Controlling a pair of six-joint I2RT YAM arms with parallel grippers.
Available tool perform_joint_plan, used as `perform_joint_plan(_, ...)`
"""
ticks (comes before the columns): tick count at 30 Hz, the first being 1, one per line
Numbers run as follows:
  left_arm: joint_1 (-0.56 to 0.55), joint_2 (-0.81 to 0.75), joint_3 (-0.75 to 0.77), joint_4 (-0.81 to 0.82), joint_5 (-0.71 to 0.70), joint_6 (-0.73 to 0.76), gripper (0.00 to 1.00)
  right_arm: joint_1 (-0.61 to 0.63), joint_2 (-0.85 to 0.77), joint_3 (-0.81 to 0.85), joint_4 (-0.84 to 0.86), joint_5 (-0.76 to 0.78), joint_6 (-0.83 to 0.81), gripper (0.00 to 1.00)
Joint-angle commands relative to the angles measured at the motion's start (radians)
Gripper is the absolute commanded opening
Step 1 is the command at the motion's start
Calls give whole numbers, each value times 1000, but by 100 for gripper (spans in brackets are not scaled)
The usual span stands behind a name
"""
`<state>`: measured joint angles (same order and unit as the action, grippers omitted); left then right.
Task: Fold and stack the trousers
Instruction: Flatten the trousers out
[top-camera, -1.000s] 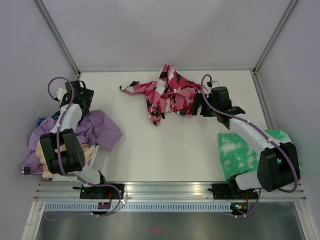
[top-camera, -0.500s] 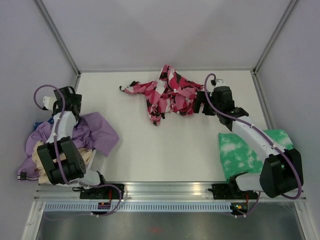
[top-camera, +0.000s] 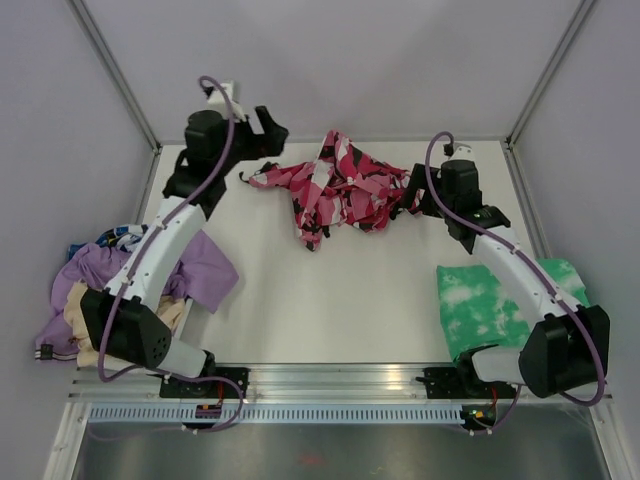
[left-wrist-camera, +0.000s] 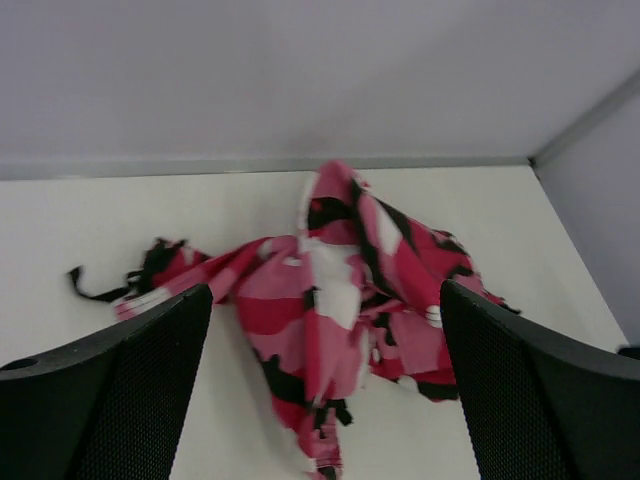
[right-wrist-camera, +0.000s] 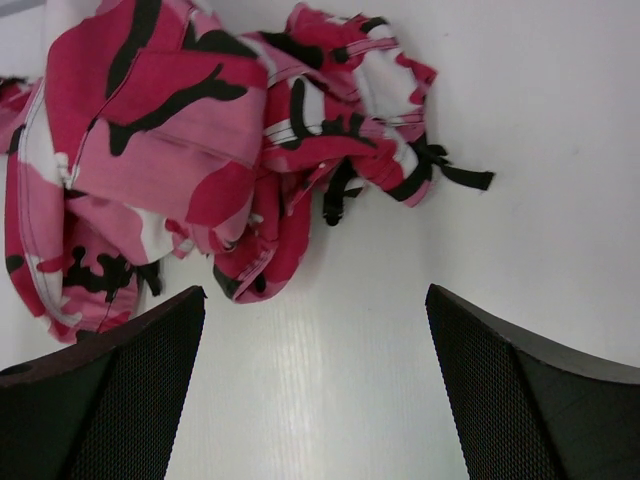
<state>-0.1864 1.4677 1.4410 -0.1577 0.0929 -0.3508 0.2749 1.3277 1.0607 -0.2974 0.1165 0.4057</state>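
Two grippers stood with their fingers spread wide and nothing between them. The left gripper (top-camera: 270, 125) was raised over the far left corner of the table (top-camera: 330, 310), facing the trousers (top-camera: 335, 190) and apart from the cloth. The right gripper (top-camera: 414, 196) was raised above the table, just beside the right edge of the trousers; its wrist view showed bare table between its fingers and the cloth ahead of them. The trousers lay unfolded in a crumpled heap at the far centre of the table, one narrow part stretched out to the left. A green-and-white tie-dye garment (top-camera: 480, 305) lay flat near the right arm's base. A lilac garment (top-camera: 205, 265) was heaped beside the left arm.
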Motion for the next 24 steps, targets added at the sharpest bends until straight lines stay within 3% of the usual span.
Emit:
perform_joint_plan(1, -122, 60, -33, -30, -114, 130, 100, -78, -64, 29, -26, 94, 19, 98)
perform_joint_plan(6, -237, 204, -165, 27, -97, 38, 98, -192, -119, -57, -49, 94, 2, 98)
perform_joint_plan(9, -319, 300, -137, -15, -198, 70, 98, -216, -133, -106, -69, 77, 4, 98)
perform_joint_plan(13, -343, 404, -93, -126, -405, 62, 97, -224, -143, -156, -56, 54, 24, 98)
perform_joint_plan(17, -341, 454, -117, -115, -394, 93, 95, -224, -137, -169, -42, 48, 33, 98)
perform_joint_plan(20, -341, 454, -154, -95, -363, 56, 79, -224, -122, -166, -34, 42, 36, 98)
perform_joint_plan(21, -341, 451, -156, -94, -361, 52, 63, -223, -116, -165, -29, 28, 38, 98)
perform_joint_plan(23, -338, 431, -159, -94, -381, 50, 48, -224, -99, -163, -16, 5, 44, 98)
perform_joint_plan(24, -335, 421, -157, -97, -400, 58, 31, -223, -93, -165, -8, -6, 50, 98)
